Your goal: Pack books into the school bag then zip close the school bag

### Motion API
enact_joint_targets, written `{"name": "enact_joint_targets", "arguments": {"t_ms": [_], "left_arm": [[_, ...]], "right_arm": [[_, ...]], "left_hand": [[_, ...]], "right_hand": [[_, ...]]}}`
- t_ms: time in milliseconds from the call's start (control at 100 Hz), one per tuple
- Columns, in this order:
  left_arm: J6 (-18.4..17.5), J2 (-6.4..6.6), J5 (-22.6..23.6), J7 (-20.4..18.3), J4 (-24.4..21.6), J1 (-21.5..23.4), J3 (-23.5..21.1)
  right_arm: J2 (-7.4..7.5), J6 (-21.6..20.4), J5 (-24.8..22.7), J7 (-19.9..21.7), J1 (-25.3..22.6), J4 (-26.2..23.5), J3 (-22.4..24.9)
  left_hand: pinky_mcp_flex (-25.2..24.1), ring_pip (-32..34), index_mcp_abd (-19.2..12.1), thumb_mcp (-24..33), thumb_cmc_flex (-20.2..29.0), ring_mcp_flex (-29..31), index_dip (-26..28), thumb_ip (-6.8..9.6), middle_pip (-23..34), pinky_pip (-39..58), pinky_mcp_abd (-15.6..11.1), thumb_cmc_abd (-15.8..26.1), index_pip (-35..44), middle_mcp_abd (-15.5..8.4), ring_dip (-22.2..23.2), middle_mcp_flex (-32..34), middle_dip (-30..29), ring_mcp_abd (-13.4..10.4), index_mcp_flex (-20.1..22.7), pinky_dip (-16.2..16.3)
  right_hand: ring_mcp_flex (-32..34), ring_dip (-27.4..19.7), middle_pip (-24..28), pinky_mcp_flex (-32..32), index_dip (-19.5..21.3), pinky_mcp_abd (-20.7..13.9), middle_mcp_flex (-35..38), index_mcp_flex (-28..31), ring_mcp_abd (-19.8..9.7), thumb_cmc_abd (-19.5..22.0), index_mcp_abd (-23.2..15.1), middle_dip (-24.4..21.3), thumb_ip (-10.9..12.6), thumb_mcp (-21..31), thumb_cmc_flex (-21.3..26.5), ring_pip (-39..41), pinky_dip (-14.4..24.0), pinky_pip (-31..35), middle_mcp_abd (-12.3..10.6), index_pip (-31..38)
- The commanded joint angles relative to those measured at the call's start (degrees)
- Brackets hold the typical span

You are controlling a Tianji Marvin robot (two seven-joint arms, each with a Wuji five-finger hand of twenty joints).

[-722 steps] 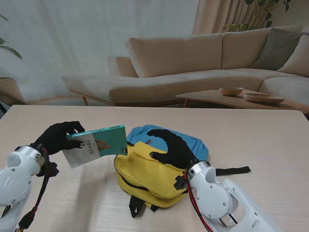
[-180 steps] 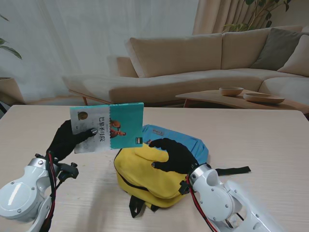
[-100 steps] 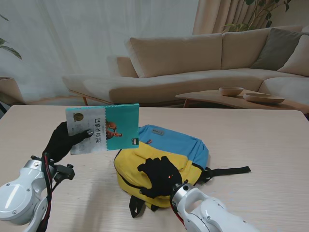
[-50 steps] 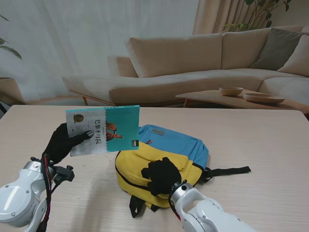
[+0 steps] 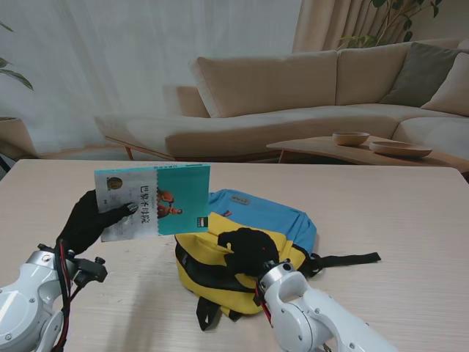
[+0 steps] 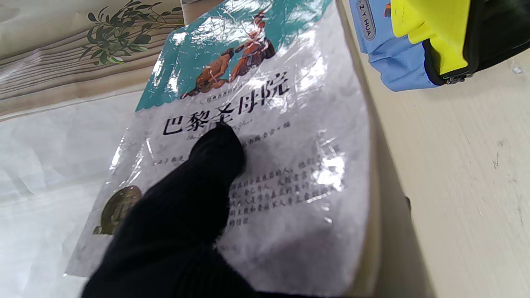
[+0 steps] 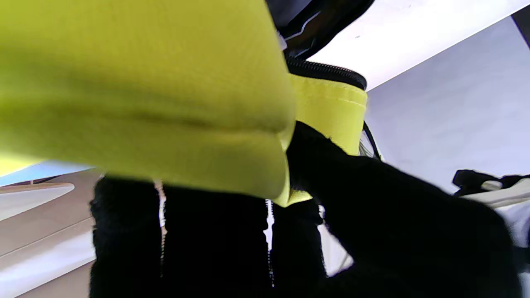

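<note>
Room: sofa (image 5: 308, 95) behind pale wooden table (image 5: 410, 213).
School bag: yellow-and-blue school bag (image 5: 253, 238) mid-table, mouth gaping.
Right hand: right hand (image 5: 248, 251) gripping the bag's yellow flap.
Left hand: left hand (image 5: 91, 220) clasping book (image 5: 154, 199), raised just left of the bag.

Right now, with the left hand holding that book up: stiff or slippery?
The book looks fairly stiff: held by one end in the left hand, it stays flat without sagging. Its cover is glossy with glare, like plastic wrap, so probably slippery under the thumb. It seems thin, likely light.
</note>
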Motion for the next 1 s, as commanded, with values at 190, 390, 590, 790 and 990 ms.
{"name": "enact_joint_targets", "arguments": {"t_ms": [190,390,590,790,990], "left_arm": [[0.0,-0.04,2.5,-1.0,-4.4,5.1,-3.0],[3.1,0.21,3.7,-2.6,-6.3,7.9,-4.3],[7.5,0.58,4.7,-4.4,-6.9,8.8,-3.7],[12.2,0.89,5.3,-5.7,-6.2,7.6,-2.1],[16.5,1.02,4.9,-6.3,-4.9,5.2,0.0]], "right_arm": [[-1.81,4.6,2.3,-0.8,3.4,-0.6,1.0],[-2.77,7.8,4.1,-2.2,5.9,-0.2,1.7],[-3.37,8.7,4.6,-4.0,6.8,-0.5,2.7],[-4.07,7.9,4.4,-7.5,7.1,-0.8,3.4],[-4.55,6.5,3.8,-10.1,7.9,-1.1,3.6]], "left_hand": [[0.5,3.8,-9.1,7.3,9.9,2.5,10.4,3.44,11.6,2.6,1.3,11.2,19.4,-5.4,1.0,3.3,4.3,-0.2,11.5,1.8],[1.4,4.4,-9.0,7.2,9.9,3.1,10.3,3.77,11.6,3.3,1.4,11.3,19.1,-5.2,1.0,3.3,4.1,-0.3,10.9,2.0],[1.7,4.8,-8.9,7.0,9.9,3.2,10.1,4.07,11.7,3.6,1.4,11.5,19.2,-4.9,1.0,3.1,4.1,-0.4,10.3,2.1],[2.1,5.2,-9.0,6.7,9.9,3.3,10.0,4.37,12.0,3.9,1.1,11.8,19.4,-5.1,1.0,3.0,4.0,-0.7,9.7,2.1],[2.0,5.4,-9.1,6.5,9.9,3.2,9.7,4.48,12.2,3.9,0.9,12.0,19.6,-5.3,0.9,2.7,3.8,-1.0,9.2,2.1]], "right_hand": [[2.8,1.3,2.6,0.7,9.7,-0.5,1.2,5.9,-0.7,6.6,-9.3,2.2,6.0,3.2,8.9,3.6,1.7,5.5,0.3,10.2],[2.2,1.7,3.2,0.0,10.4,-0.5,0.6,5.5,-0.6,7.7,-9.2,3.0,6.3,2.3,9.2,4.5,2.2,6.0,0.7,10.5],[1.2,2.2,4.1,-0.8,11.5,-0.9,-0.3,4.9,-0.9,8.9,-9.3,4.2,6.6,1.5,9.3,5.6,2.8,6.5,0.7,11.1],[0.2,3.1,5.0,-1.8,13.0,-1.2,-1.3,4.5,-0.9,9.9,-9.9,5.4,6.7,0.5,9.3,6.8,3.7,7.0,0.7,11.6],[-0.9,3.3,4.9,-2.1,14.0,-1.3,-2.1,4.3,-0.8,10.7,-10.7,5.8,6.2,-0.6,9.4,6.5,4.0,6.9,0.3,11.5]]}}
